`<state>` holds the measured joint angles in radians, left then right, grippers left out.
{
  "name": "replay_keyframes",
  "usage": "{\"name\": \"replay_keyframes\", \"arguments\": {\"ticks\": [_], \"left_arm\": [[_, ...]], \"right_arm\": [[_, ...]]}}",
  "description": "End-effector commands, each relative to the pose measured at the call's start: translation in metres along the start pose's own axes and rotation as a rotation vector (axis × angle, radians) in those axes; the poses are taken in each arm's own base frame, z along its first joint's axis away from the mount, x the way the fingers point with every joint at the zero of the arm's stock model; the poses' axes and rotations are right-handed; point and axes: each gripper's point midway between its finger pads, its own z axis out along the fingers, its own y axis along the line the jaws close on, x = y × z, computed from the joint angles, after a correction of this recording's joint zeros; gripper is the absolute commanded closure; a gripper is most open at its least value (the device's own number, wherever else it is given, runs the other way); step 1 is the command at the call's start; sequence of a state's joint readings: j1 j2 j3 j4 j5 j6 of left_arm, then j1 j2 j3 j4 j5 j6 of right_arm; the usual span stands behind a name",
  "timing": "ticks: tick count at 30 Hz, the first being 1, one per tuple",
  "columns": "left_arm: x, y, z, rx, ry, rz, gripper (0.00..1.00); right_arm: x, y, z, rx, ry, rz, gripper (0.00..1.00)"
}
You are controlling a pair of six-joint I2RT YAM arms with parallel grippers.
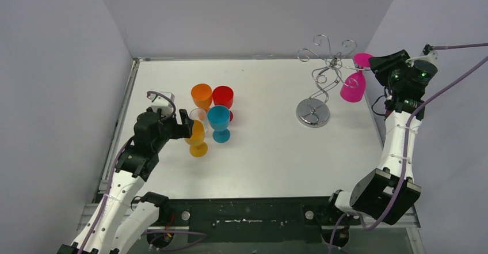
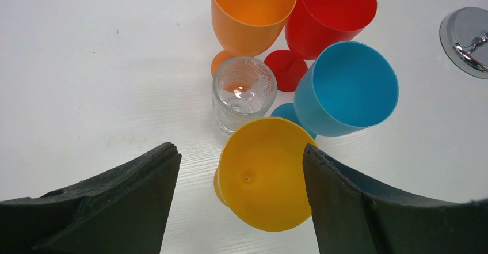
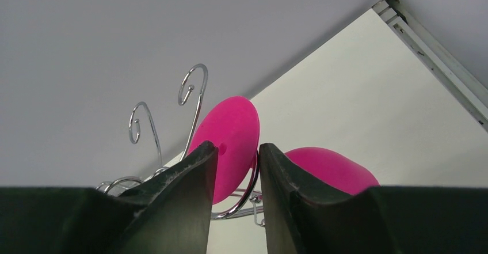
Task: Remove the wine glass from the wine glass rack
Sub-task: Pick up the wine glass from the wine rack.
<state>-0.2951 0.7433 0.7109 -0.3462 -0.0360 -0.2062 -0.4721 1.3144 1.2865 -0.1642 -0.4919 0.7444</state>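
The pink wine glass (image 1: 353, 88) hangs upside down from a right-hand hook of the silver wire rack (image 1: 313, 113) at the table's far right. My right gripper (image 1: 375, 64) is at the glass's foot. In the right wrist view the gripper (image 3: 237, 147) is nearly closed, with the pink foot disc (image 3: 233, 121) and a wire hook (image 3: 195, 93) between its fingers. The bowl (image 3: 334, 167) shows behind the right finger. My left gripper (image 2: 240, 149) is wide open on either side of a yellow goblet (image 2: 262, 173) at the left.
Orange (image 1: 201, 95), red (image 1: 222, 97) and blue (image 1: 218, 117) goblets and a small clear glass (image 2: 243, 93) stand clustered by the yellow goblet (image 1: 197, 136). Grey walls close in the table on the left, back and right. The right arm is near the right wall.
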Motion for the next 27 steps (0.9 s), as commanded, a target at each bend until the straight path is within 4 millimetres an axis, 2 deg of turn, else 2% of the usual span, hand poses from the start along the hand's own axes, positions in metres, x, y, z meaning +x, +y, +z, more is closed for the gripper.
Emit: {"name": "replay_keyframes", "arguments": {"ticks": [1, 12, 22, 25, 27], "left_arm": [[-0.018, -0.001, -0.001, 0.004, -0.07, -0.014, 0.25], [-0.017, 0.0, 0.0, 0.005, -0.067, -0.017, 0.25], [-0.017, 0.0, 0.001, 0.009, -0.064, -0.022, 0.25], [-0.017, -0.001, 0.001, 0.014, -0.063, -0.022, 0.25], [-0.016, 0.0, 0.002, 0.012, -0.062, -0.022, 0.25]], "right_arm": [[-0.016, 0.011, -0.001, -0.049, -0.045, -0.067, 0.69], [-0.017, 0.001, -0.004, 0.016, -0.044, -0.138, 0.75], [-0.02, 0.003, -0.007, 0.089, -0.047, -0.235, 0.78], [-0.019, 0.006, -0.006, 0.08, -0.037, -0.238, 0.84], [-0.018, 0.007, -0.006, 0.077, -0.035, -0.235, 0.85]]}}
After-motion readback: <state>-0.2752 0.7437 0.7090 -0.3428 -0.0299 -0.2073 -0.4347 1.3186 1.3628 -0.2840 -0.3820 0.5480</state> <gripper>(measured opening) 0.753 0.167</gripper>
